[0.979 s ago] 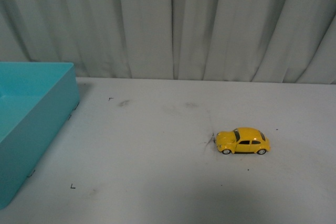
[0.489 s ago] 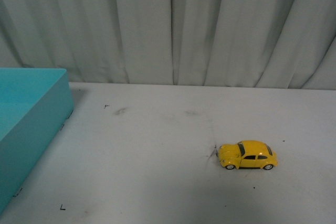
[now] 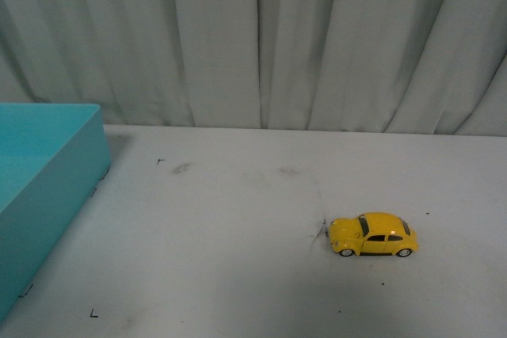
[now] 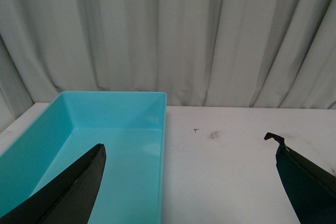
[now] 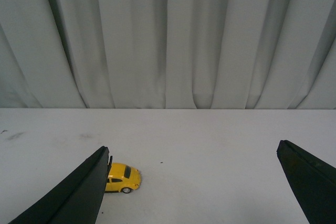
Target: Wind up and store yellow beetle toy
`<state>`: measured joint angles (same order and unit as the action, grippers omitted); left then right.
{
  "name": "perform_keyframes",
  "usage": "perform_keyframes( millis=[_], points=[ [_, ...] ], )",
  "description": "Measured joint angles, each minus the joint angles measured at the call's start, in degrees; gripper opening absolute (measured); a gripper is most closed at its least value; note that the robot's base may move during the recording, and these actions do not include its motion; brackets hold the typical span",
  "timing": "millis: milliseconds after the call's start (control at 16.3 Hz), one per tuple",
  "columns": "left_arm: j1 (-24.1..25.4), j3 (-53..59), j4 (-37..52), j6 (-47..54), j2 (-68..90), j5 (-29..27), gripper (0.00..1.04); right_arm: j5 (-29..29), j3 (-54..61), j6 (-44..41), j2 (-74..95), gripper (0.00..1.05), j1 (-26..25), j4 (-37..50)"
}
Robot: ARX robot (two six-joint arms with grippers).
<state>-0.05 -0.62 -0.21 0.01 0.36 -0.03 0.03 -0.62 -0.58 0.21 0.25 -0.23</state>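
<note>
Table: white; the front view shifted a second ago and now holds steady.
Teal bin: on the table's left edge, open-topped.
Yellow beetle toy: on its wheels right of centre, well apart from the bin, unmoved.
Left jaws: apart, holding nothing, short of the bin.
Right jaws: apart, holding nothing, well away from the toy.
Meaning: winding has likely not begun; the right arm looks best placed.

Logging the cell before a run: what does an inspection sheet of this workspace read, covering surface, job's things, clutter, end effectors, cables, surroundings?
Surface: white tabletop, faint dark smudges, small black corner marks.
Job's things: small glossy yellow beetle toy car upright on its wheels; open turquoise plastic bin at the left, empty where visible.
Clutter: nothing seen.
End effectors: left end effector open, empty; right end effector open, empty.
Cables: nothing seen.
Surroundings: grey pleated curtain behind the table.
</note>
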Motion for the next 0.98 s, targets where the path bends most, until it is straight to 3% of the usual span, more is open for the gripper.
perform_keyframes(
  millis=[306,367,428,551,612,734,857,979],
  points=[
    [0.00,0.00,0.00,0.00,0.00,0.00,0.98,-1.44,-0.31,1.20,0.44,0.98,-0.66,-1.46],
    [0.00,0.00,0.02,0.00,0.00,-0.02,0.98,-13.42,-3.23,9.29,17.18,0.98,-10.88,8.24],
    [0.00,0.00,0.00,0.00,0.00,0.00,0.98,-17.14,-5.95,11.82,29.00,0.98,-16.33,19.54],
    [0.00,0.00,0.00,0.00,0.00,0.00,0.98,-17.70,-15.19,12.57,53.53,0.98,-21.42,40.41],
    [0.00,0.00,0.00,0.00,0.00,0.00,0.98,-16.44,-20.04,12.35,64.26,0.98,-20.92,47.15],
    [0.00,0.00,0.00,0.00,0.00,-0.02,0.98,-15.98,-31.71,9.49,83.43,0.98,-16.92,52.00],
    [0.00,0.00,0.00,0.00,0.00,0.00,0.98,-23.12,-43.23,2.45,98.86,0.98,-10.78,50.38],
    [0.00,0.00,0.00,0.00,0.00,0.00,0.98,-34.69,-52.17,-8.02,107.08,0.98,-5.33,45.03]
  ],
)
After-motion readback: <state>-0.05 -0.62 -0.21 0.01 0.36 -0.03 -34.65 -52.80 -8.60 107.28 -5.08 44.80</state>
